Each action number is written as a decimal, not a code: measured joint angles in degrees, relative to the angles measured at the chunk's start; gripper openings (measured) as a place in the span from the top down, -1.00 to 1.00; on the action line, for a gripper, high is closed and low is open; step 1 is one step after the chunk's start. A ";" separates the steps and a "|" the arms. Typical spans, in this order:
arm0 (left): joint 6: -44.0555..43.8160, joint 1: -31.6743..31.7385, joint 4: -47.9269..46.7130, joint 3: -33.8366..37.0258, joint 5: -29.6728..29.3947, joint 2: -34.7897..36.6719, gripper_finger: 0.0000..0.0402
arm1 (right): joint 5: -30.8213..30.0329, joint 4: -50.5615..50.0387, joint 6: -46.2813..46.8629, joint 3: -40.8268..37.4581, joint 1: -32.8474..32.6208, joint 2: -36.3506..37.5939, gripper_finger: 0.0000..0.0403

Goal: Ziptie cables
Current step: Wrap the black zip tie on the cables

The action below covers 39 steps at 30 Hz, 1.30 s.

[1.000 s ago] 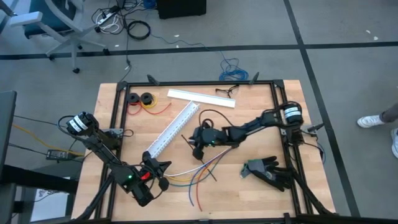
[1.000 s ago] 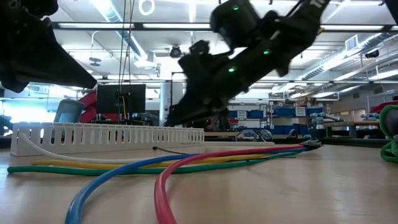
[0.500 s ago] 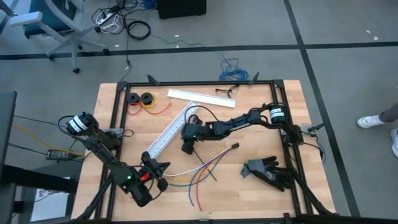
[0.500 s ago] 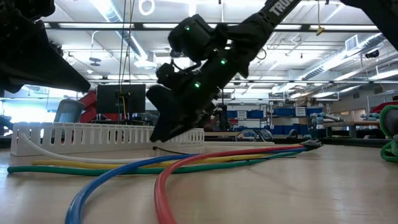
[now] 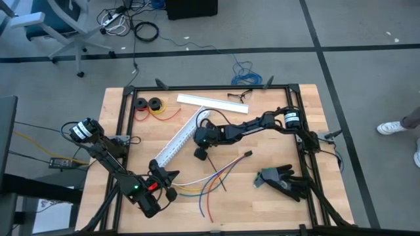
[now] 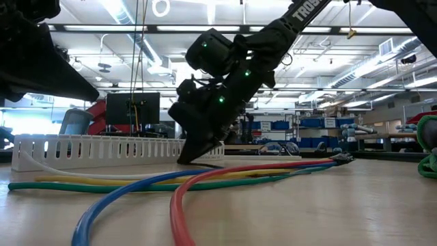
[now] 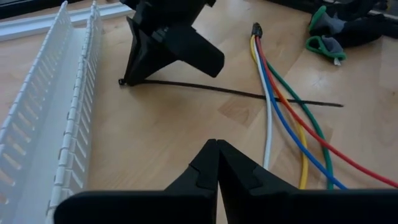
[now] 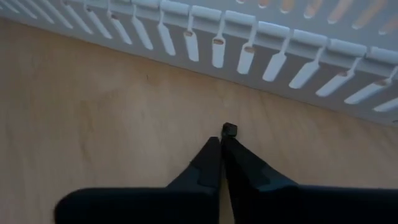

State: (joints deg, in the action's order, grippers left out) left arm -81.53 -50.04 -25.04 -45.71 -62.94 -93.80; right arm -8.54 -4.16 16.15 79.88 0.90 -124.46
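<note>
The cables [image 5: 211, 178] lie loose on the wood, blue, red, yellow, green and white, their joined end [image 7: 255, 29] toward the table's right. The ziptie [image 7: 236, 93] is a thin black strap lying flat across them, its head [image 8: 229, 129] near the white slotted duct [image 5: 178, 139]. My right gripper [image 5: 199, 155] stands tipped down at that head end, shut; the low view shows its tips [image 6: 184, 160] on the table. My left gripper [image 7: 216, 143] waits shut near the table's near left, just left of the cables, with nothing between its fingers. My right gripper is shut on the ziptie just behind its head [image 8: 229, 129], which pokes out past the fingertips [image 8: 214, 149]. The fingers slant down from the table's right. The strap [image 7: 186, 86] lies flat on the table and runs away toward the cables.
A second white strip [image 5: 211, 103] lies along the far edge, with two small wire spools [image 5: 147, 103] to its left. A black glove [image 5: 283, 180] lies at the near right. A black frame [image 5: 292, 98] borders the tabletop. Bare wood shows between duct and cables.
My right gripper has come down to the ziptie's head beside the duct, and has tipped more steeply downward. The cables and the ziptie lie as before.
</note>
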 joint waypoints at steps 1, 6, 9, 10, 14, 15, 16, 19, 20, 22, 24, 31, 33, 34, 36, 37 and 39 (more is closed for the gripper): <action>-0.04 0.00 -0.01 0.00 0.02 0.00 0.93 | -0.60 0.00 -0.30 0.00 -0.15 0.00 0.97; -0.16 0.00 0.43 0.00 0.02 0.00 0.93 | -4.35 0.90 -2.62 -0.05 -1.47 0.04 0.99; -0.16 0.00 0.70 0.00 0.00 0.00 0.93 | -4.97 1.10 -3.47 -0.15 -2.48 0.78 1.00; -0.17 0.00 0.77 0.00 0.00 0.00 0.93 | -5.39 0.57 -4.00 -0.19 -2.94 1.24 1.00; -0.16 0.18 0.76 0.00 -0.49 0.00 0.93 | -10.18 -1.47 -5.33 -0.21 -5.02 4.57 1.00; -0.16 0.30 0.96 0.00 -0.65 0.00 0.93 | -12.02 -2.38 -5.82 -0.19 -5.63 5.61 1.00; -0.16 0.45 0.86 0.00 -0.82 0.00 0.93 | -14.11 -3.65 -6.26 -0.17 -6.16 6.53 1.00; -0.16 0.59 0.83 0.00 -0.97 0.00 0.93 | -18.63 -7.79 -7.42 -0.20 -7.43 9.91 1.00; -0.16 0.59 0.96 0.00 -1.03 0.00 0.93 | -19.63 -9.47 -7.46 -0.20 -7.71 11.23 1.00; -0.16 0.59 0.89 0.00 -1.04 0.00 0.93 | -20.75 -13.40 -7.45 -0.19 -8.03 14.05 1.00; -0.16 0.59 1.02 0.00 -1.03 0.00 0.93 | -22.43 -17.44 -7.15 -0.19 -8.16 16.58 1.00; -0.16 0.69 0.95 0.00 -1.38 0.00 0.93 | -28.10 -28.67 -6.10 -0.20 -9.60 27.08 1.00; -0.16 0.94 0.98 0.00 -1.73 0.00 0.93 | -27.86 -31.04 -5.69 -0.20 -9.79 30.50 1.00; -0.16 1.23 1.00 0.00 -1.75 0.00 0.93 | -27.89 -32.07 -5.49 -0.20 -9.86 32.19 1.00; 0.16 1.87 1.09 0.00 -2.09 0.00 0.93 | -27.91 -34.27 -4.87 -0.20 -10.23 35.57 1.00; 0.62 2.32 1.41 0.00 -2.13 0.00 0.93 | -28.00 -35.34 -4.43 -0.20 -10.47 37.24 1.00; 1.73 3.13 1.73 0.00 -2.16 0.00 0.93 | -27.79 -37.92 -3.37 -0.20 -11.08 40.58 1.00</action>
State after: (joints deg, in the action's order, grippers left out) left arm -79.80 -46.91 -23.31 -45.71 -65.09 -93.80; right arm -36.33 -42.08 12.78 79.68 -10.19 -83.88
